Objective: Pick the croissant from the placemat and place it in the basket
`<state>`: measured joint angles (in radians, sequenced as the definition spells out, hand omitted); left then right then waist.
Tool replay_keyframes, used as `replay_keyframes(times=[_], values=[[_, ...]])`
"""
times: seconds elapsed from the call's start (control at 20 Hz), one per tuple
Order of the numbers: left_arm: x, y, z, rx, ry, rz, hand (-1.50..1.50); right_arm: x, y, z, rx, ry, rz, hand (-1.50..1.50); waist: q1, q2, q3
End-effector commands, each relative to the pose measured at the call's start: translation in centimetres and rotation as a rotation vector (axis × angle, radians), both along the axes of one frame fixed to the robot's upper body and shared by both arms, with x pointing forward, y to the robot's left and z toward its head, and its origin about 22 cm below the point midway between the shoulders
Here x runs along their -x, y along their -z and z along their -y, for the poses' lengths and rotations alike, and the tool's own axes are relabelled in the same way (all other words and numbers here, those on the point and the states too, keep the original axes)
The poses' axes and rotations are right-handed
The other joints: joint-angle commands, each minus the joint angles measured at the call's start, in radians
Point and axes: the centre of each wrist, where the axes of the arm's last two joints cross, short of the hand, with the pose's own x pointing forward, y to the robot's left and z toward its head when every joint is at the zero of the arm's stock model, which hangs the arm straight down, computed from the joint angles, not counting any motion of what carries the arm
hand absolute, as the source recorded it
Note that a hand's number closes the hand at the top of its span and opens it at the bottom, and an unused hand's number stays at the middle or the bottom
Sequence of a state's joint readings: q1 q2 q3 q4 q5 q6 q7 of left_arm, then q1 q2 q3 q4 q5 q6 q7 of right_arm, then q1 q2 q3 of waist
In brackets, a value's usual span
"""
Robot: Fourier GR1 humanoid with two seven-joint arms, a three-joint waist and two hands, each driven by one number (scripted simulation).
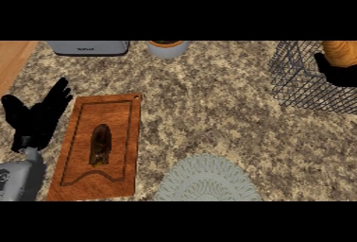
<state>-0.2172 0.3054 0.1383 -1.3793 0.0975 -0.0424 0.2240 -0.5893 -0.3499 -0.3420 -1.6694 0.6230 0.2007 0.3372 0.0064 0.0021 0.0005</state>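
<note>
Placemat [206, 182] bare at near edge, left hand [38, 116] spread, resting, right hand [336, 72] curled round croissant [340, 51] over basket [300, 82]

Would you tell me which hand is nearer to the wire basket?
Right. The right hand is over the wire basket, holding the croissant; the left hand rests far across the counter, beside the wooden board.

The left hand [36, 116] shows at about nine o'clock in the head view, near the left edge. Its black fingers are straight and spread, pointing up toward one o'clock, with the thumb standing apart on the left side. Its grey forearm comes up from the lower left corner, at about seven o'clock. The right hand [336, 71] shows at about two o'clock, near the right edge, black fingers curled round a tan croissant [340, 51].
</note>
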Motion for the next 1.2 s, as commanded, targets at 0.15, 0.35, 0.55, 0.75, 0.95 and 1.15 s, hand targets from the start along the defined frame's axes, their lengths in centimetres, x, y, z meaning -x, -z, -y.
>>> replay_keyframes(times=[0.15, 0.35, 0.55, 0.75, 0.95, 1.15], values=[[0.3, 1.4, 1.0, -0.003, 0.007, -0.007, 0.00, -2.9, 4.9, 3.1, -0.060, -0.011, 0.001, 1.50, -0.001, 0.000, 0.000], [-0.5, 0.0, 0.7, -0.017, 0.005, 0.011, 0.00, -3.8, 6.2, 3.1, -0.080, 0.234, 0.055, 1.50, 0.010, 0.005, 0.000], [-0.4, 0.8, 1.1, 0.006, 0.013, 0.002, 0.00, -5.4, 6.6, 5.7, -0.131, 0.169, -0.012, -1.50, 0.001, 0.000, 0.000], [1.2, 0.4, 0.2, -0.004, 0.010, 0.002, 0.00, -5.8, 8.5, 5.5, -0.117, 0.104, -0.006, -1.50, 0.001, -0.002, 0.000], [0.6, -0.1, 0.8, -0.008, -0.002, 0.020, 0.00, -6.0, 7.2, 5.5, -0.154, 0.052, 0.057, -1.50, -0.002, -0.003, 0.000], [-0.9, 0.6, 0.4, 0.014, -0.004, 0.000, 0.00, -7.1, 4.6, 7.5, -0.351, 0.149, 0.126, -1.50, -0.002, 0.001, -0.001]])
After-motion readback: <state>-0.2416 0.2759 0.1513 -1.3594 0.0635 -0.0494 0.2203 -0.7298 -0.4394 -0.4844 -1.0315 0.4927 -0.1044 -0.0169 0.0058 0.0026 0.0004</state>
